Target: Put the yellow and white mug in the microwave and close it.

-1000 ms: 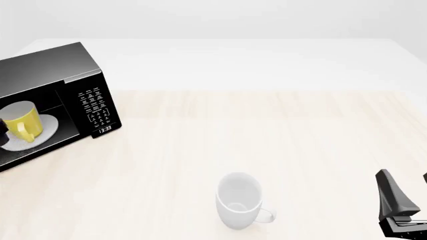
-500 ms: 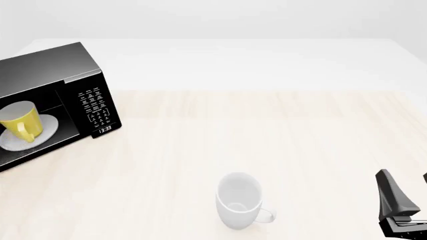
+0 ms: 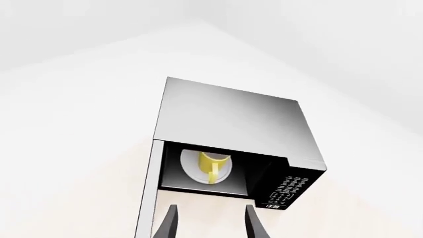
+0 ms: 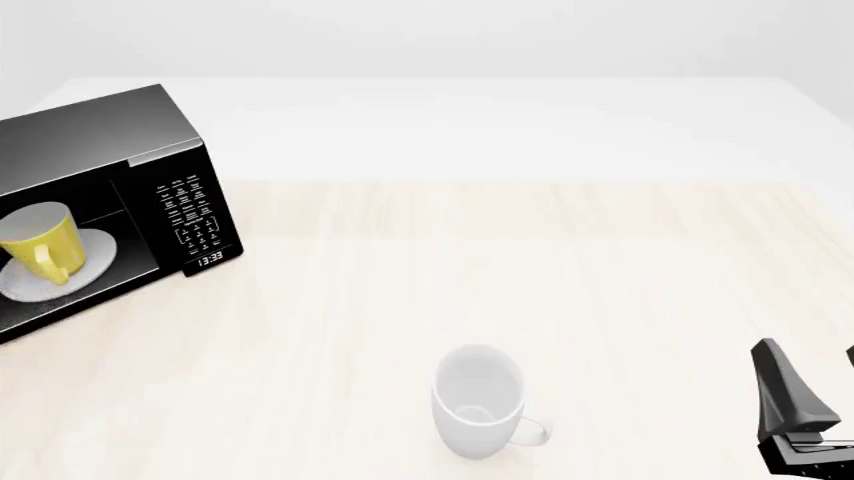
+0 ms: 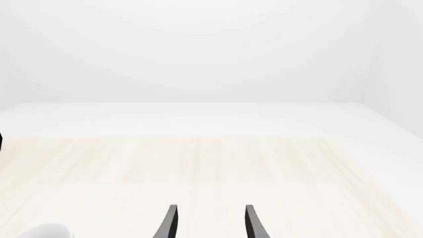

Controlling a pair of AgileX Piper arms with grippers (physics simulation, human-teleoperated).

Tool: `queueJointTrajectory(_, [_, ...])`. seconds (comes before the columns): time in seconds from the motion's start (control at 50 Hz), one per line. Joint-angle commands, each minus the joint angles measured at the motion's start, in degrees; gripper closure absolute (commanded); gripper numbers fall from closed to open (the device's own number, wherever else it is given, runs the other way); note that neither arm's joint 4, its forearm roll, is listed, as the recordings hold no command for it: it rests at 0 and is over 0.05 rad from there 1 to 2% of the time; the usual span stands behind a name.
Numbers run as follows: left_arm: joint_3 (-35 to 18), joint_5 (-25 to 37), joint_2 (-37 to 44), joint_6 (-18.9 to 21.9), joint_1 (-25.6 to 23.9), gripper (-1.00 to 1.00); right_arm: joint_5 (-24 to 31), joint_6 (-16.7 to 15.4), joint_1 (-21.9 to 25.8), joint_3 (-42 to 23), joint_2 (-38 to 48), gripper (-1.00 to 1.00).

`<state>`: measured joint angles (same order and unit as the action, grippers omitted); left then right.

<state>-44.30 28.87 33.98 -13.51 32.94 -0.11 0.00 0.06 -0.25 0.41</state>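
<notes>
The yellow and white mug point(image 4: 40, 243) stands upright on the white turntable plate point(image 4: 94, 255) inside the black microwave point(image 4: 94, 135) at the table's far left. The microwave is open. In the left wrist view the mug point(image 3: 211, 162) shows inside the microwave point(image 3: 231, 114), and the door's edge point(image 3: 148, 193) swings out beside it. My left gripper point(image 3: 211, 208) is open and empty, drawn back from the opening, and is out of the front view. My right gripper point(image 4: 809, 352) is open and empty at the front right, also in its wrist view point(image 5: 211, 207).
An all-white mug point(image 4: 478, 400) stands upright at the front middle of the table, handle pointing right; its rim shows in the right wrist view point(image 5: 43, 232). The microwave's button panel point(image 4: 194, 222) faces the table's middle.
A second ago my left gripper was at the front view's left edge beside the mug. It has drawn back out of that view. The mug stays on the plate.
</notes>
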Motion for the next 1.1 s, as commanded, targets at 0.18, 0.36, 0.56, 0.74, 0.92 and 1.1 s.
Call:
queueJointTrajectory(0.18, [-3.1, 4.3, -3.0, -1.3, 5.9, -1.00, 0.0, 0.0, 0.0, 0.0, 0.0, -1.00])
queueJointTrajectory(0.36, [-3.7, 5.2, -4.1, -1.4, 9.5, -1.00, 0.0, 0.0, 0.0, 0.0, 0.0, -1.00])
queueJointTrajectory(0.56, [-4.3, 5.4, -3.8, -1.8, 13.4, -1.00, 0.0, 0.0, 0.0, 0.0, 0.0, -1.00])
queueJointTrajectory(0.74, [-4.3, 3.9, -2.1, -2.3, 18.0, -1.00, 0.0, 0.0, 0.0, 0.0, 0.0, -1.00])
queueJointTrajectory(0.92, [-3.9, 2.3, -0.4, -2.7, 20.3, -1.00, 0.0, 0.0, 0.0, 0.0, 0.0, -1.00])
queueJointTrajectory(1.1, [-3.3, 0.8, 1.4, -3.3, 23.2, -1.00, 0.0, 0.0, 0.0, 0.0, 0.0, -1.00])
